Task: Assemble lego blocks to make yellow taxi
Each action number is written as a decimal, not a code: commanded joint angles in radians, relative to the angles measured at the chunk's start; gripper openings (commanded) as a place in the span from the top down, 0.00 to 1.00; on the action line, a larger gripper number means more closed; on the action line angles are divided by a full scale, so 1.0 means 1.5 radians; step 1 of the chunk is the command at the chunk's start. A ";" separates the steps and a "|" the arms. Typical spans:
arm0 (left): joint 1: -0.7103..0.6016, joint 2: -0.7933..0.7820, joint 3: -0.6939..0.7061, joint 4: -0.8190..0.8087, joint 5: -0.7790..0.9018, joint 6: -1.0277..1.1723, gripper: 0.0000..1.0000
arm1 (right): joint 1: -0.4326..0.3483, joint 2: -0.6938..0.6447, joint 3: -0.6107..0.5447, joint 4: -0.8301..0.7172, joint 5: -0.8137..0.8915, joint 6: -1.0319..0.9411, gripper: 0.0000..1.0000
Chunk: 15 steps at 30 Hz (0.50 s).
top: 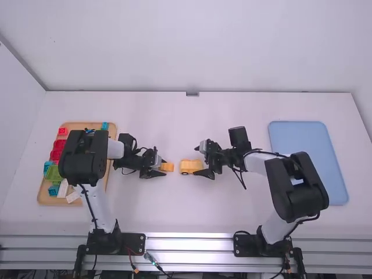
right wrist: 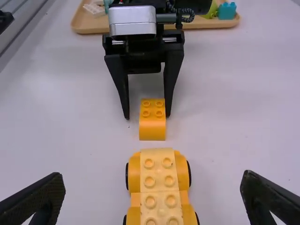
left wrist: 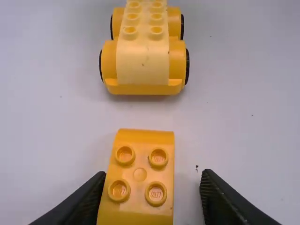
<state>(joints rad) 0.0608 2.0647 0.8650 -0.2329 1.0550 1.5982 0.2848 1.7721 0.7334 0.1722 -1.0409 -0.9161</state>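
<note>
Small raised marks lie on the studs of a curved yellow block (left wrist: pixel 140 187), too small for us to tell. We find it flat near the middle of the white counter (top: pixel 174 203), well in from the edges, with a short gap of bare surface between it and a yellow toy car base (right wrist: pixel 159 187). To our left is a wooden tray (top: pixel 78 124) of coloured blocks; to our right, a blue tray (top: pixel 308 151). The curved block is deep yellow, with four round studs and a rounded end facing the car base. That base has black-edged wheels and a paler studded top. We see the left claw (top: pixel 163 167) with its fingers apart, either side of the curved block; the right claw (top: pixel 196 161) is spread wide around the car base, touching neither side.
</note>
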 commanded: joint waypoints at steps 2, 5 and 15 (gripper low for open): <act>-0.002 0.007 0.008 -0.006 0.022 0.010 0.54 | -0.002 -0.017 -0.006 0.000 -0.009 0.002 0.01; -0.002 0.007 0.008 -0.006 0.022 0.010 0.59 | -0.002 -0.017 -0.006 0.002 -0.008 0.002 0.01; -0.002 0.007 0.007 0.004 0.018 0.010 0.66 | -0.002 -0.017 -0.006 -0.002 -0.008 0.002 0.01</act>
<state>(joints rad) 0.0605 2.0655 0.8665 -0.2237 1.0546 1.5978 0.2848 1.7721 0.7334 0.1749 -1.0409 -0.9173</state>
